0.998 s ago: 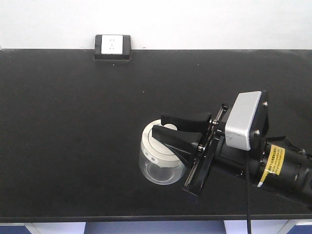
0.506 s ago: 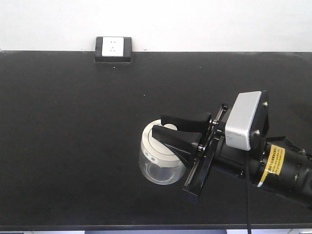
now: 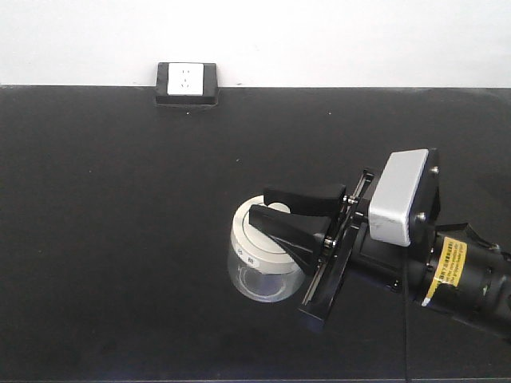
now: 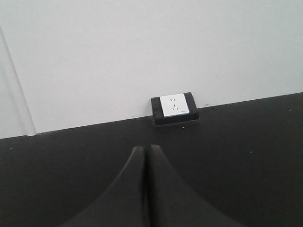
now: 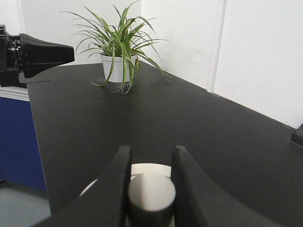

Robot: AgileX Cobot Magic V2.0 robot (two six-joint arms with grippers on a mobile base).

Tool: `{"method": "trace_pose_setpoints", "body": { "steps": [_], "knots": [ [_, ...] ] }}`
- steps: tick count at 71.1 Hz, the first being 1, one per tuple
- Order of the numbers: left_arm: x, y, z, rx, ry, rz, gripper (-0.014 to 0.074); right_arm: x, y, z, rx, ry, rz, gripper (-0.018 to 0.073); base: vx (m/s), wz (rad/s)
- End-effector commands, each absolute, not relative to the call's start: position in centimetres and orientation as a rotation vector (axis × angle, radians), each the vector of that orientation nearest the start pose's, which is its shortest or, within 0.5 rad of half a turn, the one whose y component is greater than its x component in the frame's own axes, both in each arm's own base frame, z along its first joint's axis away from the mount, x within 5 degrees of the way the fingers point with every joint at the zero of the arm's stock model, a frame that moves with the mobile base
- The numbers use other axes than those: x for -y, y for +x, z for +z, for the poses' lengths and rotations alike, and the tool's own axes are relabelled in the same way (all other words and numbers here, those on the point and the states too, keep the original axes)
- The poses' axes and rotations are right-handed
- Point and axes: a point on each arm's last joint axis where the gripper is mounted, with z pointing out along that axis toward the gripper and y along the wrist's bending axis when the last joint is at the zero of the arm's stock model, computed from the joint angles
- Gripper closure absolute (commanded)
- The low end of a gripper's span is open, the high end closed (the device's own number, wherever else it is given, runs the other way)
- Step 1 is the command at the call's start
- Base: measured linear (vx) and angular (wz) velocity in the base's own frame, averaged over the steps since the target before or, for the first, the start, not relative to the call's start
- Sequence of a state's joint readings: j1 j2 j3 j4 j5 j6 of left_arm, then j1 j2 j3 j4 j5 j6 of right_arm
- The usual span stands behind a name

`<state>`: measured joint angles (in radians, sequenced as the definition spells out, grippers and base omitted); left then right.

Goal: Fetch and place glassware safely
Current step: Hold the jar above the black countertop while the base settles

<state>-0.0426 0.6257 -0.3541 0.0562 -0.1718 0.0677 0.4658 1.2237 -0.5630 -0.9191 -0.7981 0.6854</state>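
Observation:
The glassware [image 3: 257, 267] is a squat clear jar with a cream-white lid, right of the black table's [image 3: 120, 199] middle. My right gripper [image 3: 259, 203] reaches in from the right and is shut on the lid's central knob [image 5: 151, 194]. In the right wrist view both black fingers press the knob's sides, with the lid [image 5: 147, 168] showing beyond it. I cannot tell whether the jar rests on the table or hangs just above it. My left gripper [image 4: 145, 149] is shut on nothing, pointing over bare table toward the wall.
A white wall socket in a black frame [image 3: 187, 81] [image 4: 174, 105] sits at the table's back edge. A potted spider plant [image 5: 119, 56] stands at the table's far left end. A black arm part [image 5: 40, 54] juts in beside it.
The socket and table's back edge have slid down in the front view, and the table's front edge has left the frame. The right gripper and jar keep their place in view.

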Motion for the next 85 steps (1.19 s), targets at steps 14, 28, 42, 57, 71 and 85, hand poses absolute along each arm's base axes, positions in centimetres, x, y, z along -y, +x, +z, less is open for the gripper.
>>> {"method": "trace_pose_setpoints", "body": {
  "steps": [14,28,42,57,71,85],
  "knots": [
    [0.78,13.48,30.98,-1.479,0.129,0.040,0.0603,-15.37,18.63,30.42,-1.273,-0.825,0.853,0.0563,0.03,0.00],
    [0.78,13.48,30.98,-1.479,0.129,0.040,0.0603,-15.37,18.63,30.42,-1.273,-0.825,0.853,0.0563,0.03,0.01],
    [0.78,13.48,30.98,-1.479,0.129,0.040,0.0603,-15.37,18.63,30.42,-1.273,-0.825,0.853,0.0563,0.03,0.01],
    [0.78,13.50,30.97,-1.479,0.129,0.040,0.0603,-15.37,18.63,30.42,-1.273,-0.825,0.853,0.0563,0.01,0.01],
    [0.78,13.50,30.97,-1.479,0.129,0.040,0.0603,-15.37,18.63,30.42,-1.273,-0.825,0.853,0.0563,0.00,0.00],
    [0.78,13.50,30.97,-1.479,0.129,0.040,0.0603,-15.37,18.63,30.42,-1.273,-0.825,0.853,0.0563,0.00,0.00]
  ]
}}
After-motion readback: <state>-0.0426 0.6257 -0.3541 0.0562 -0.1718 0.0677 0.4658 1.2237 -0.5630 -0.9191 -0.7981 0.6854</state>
